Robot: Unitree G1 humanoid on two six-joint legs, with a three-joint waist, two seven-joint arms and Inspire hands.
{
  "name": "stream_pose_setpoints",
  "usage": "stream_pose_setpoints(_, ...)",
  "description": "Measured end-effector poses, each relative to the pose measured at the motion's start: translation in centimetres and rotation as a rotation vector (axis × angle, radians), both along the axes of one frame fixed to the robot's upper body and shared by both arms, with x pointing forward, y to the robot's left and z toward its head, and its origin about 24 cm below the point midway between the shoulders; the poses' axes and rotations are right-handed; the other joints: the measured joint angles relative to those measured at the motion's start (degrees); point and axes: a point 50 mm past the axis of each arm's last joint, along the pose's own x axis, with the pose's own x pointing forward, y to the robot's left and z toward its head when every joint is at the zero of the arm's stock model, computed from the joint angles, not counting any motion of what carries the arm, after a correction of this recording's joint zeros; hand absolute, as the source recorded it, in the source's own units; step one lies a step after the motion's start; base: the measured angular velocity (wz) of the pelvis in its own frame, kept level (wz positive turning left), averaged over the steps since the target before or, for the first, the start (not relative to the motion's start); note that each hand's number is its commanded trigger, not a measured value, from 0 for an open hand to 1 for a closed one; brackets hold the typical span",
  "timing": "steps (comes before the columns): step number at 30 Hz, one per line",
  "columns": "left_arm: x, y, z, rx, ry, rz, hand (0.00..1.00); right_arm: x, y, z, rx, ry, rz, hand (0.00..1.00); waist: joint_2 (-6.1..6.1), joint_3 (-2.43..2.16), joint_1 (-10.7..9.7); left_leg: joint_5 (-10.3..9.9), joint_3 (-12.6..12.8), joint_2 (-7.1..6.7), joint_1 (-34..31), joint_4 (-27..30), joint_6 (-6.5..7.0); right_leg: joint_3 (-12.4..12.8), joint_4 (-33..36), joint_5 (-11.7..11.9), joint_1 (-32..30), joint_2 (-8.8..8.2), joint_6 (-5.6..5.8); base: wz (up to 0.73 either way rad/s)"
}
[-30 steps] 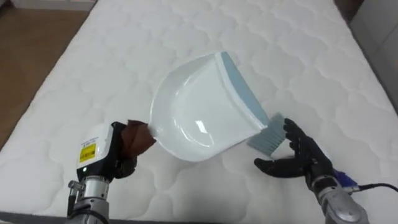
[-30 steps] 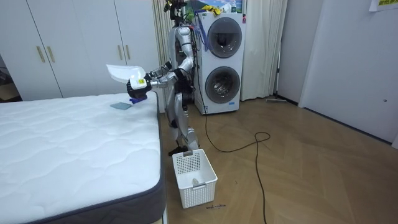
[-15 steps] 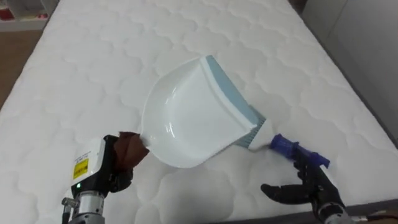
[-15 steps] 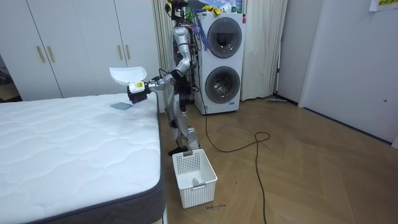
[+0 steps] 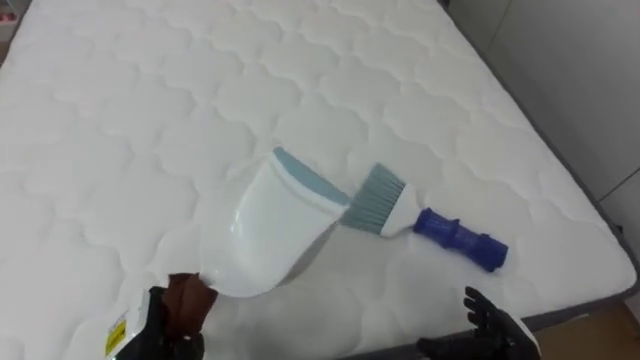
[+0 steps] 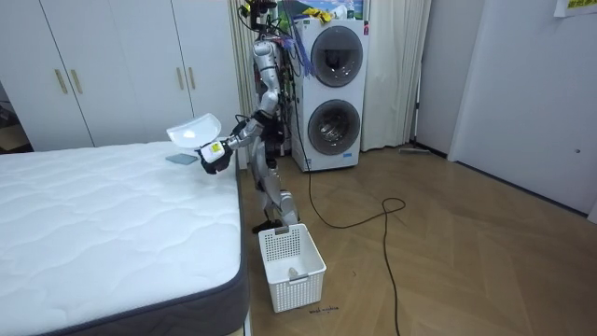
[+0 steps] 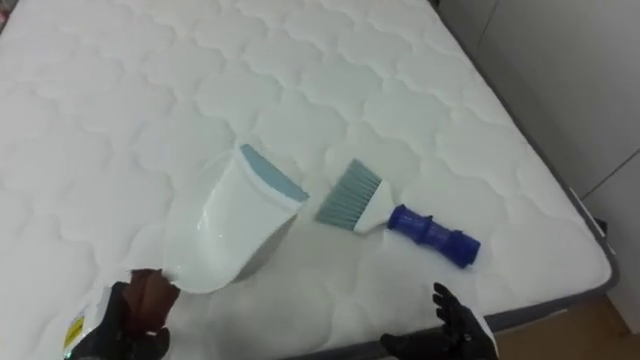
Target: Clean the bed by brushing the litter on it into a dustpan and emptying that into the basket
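Standing at the side of the bed with the stacked washing machines (image 6: 333,84) at its back, the robot holds a white dustpan (image 5: 265,225) in the air above the quilted white mattress (image 5: 200,90). Its left hand (image 5: 150,335) is low in the eye views, fingers curled round the pan's brown handle. The pan's grey-blue lip points away from the robot, and its shadow falls on the quilting underneath.

The brush (image 5: 420,218) lies flat on the mattress just beside that lip, grey bristles toward the pan and blue handle pointing toward the bed's right edge, with nothing touching it. A second ago the right hand (image 5: 492,325) was up against those bristles. Half a second ago it had already slipped back along the blue handle. Now it sits at the bottom edge of the eye views, well short of the brush, fingers spread apart and holding nothing.

From across the room, the arm carrying the pan has come down a little and drawn in toward the robot's body since the earlier pictures, though the pan is still clear of the bed. The brush shows as a small grey patch on the mattress near the raised pan. A white basket (image 6: 292,266) stands on the wooden floor by the robot's feet, at the bed's corner.
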Motion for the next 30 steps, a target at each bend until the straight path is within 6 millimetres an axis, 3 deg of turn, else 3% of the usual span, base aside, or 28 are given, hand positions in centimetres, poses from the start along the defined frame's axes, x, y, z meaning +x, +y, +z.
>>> stream_pose_setpoints(4, -0.8, 1.3, -0.2, -0.03, -0.016, 0.13, 0.0, -1.1, -0.4, -0.6, -0.017, 0.046, -0.033, 0.0, 0.1, 0.16, 0.26, 0.05, 0.06, 0.71, 1.01, -0.15, -0.1, -1.18, -2.09, 0.61, 1.94, 0.34, -0.35, 0.03)
stream_pose_setpoints(8, -3.7, 3.7, -1.0, -0.033, 0.008, 0.392, 0.0, -3.4, -1.7, -1.5, -0.051, 0.128, -0.132, 0.0, 0.05, 0.12, 0.45, 0.07, -1.08, 1.04, 2.06, -0.3, -0.15, -2.59, -3.27, 0.78, 3.65, 0.42, -0.59, 0.02)
stream_pose_setpoints(10, -5.3, 4.7, -1.3, -0.046, 0.02, 0.512, 0.0, -4.5, -2.3, -1.6, -0.065, 0.155, -0.177, 0.0, 0.05, 0.1, 1.09, 0.08, -1.17, 1.04, 2.25, -0.39, -0.16, -2.43, -3.47, 0.78, 3.89, 0.49, -0.59, 0.0)
stream_pose_setpoints(15, -11.6, 7.0, -1.9, -0.049, 0.098, 0.858, 0.0, -8.4, -2.7, -2.8, -0.057, 0.299, -0.275, 0.0, -0.56, -0.03, 2.33, 0.13, -0.71, 1.02, 3.42, -1.13, -0.25, -2.52, -3.71, 0.82, 4.66, 0.59, -0.55, -0.01)
stream_pose_setpoints(19, -15.6, 6.8, -2.7, -0.026, 0.262, 0.991, 0.0, -10.9, -3.0, -3.2, -0.048, 0.412, -0.303, 0.0, -0.67, 0.02, 2.9, 0.12, -0.95, 0.72, 3.87, -1.39, -0.24, -2.42, -3.71, 1.13, 5.03, 0.28, -0.28, 0.0)
stream_pose_setpoints(22, -17.4, 6.2, -3.2, -0.045, 0.358, 1.046, 0.0, -12.0, -2.8, -3.6, -0.056, 0.499, -0.252, 0.0, -0.6, 0.03, 3.11, 0.02, -0.83, 0.65, 3.94, -2.67, -0.18, -2.32, -3.65, 1.47, 4.61, 0.36, -0.26, 0.0)
stream_pose_setpoints(27, -18.8, 4.9, -4.1, -0.116, 0.524, 1.05, 0.0, -13.4, -2.5, -3.9, -0.057, 0.604, -0.235, 0.0, -0.41, 0.0, 3.09, -0.02, -0.76, 0.73, 3.96, -2.51, -0.28, -2.55, -3.3, 1.84, 4.61, 0.4, -0.65, 0.0)
stream_pose_setpoints(30, -18.5, 4.1, -4.6, -0.182, 0.584, 1.021, 0.0, -13.9, -2.3, -4.0, -0.05, 0.65, -0.226, 0.0, -0.44, 0.04, 2.81, -0.07, -0.9, 0.77, 3.69, -2.01, -0.4, -2.65, -2.85, 1.82, 4.4, 0.39, -0.78, 0.0)
